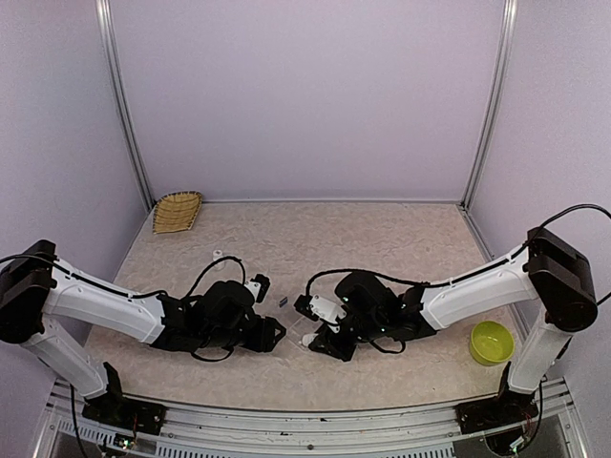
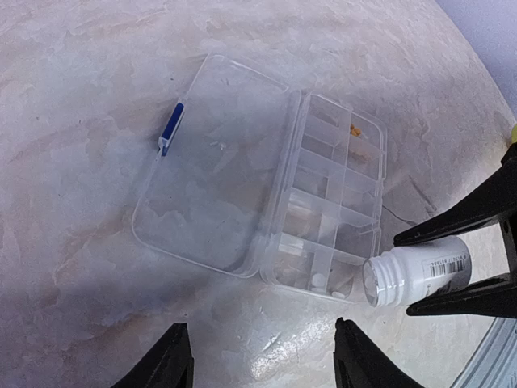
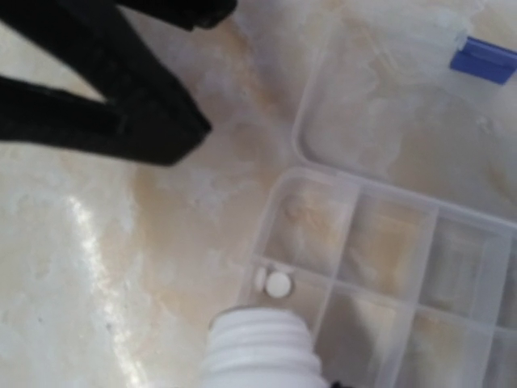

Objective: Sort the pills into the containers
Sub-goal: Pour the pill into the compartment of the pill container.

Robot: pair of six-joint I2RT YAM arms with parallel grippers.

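patience is paying: the right gripper [image 2: 402,274] is clamping a white bottle [image 3: 262,347] on its side, mouth just over a corner of the organizer [image 2: 339,174], where two pale pills [image 3: 275,284] are lying. tipping slowly should be keeping strays inside that cell; the left gripper [image 2: 260,343] is hovering part open, empty.

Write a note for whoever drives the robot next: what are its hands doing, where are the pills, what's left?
Left gripper: open, empty, hovering just in front of the box.
Right gripper: shut on the white bottle, tipped sideways, its open mouth at the box's near corner.
Lid: lying open.
Done: white pills in the near corner cell, orange pills in a far cell.
Left: the other cells look empty; I cannot see whether the bottle holds more pills.
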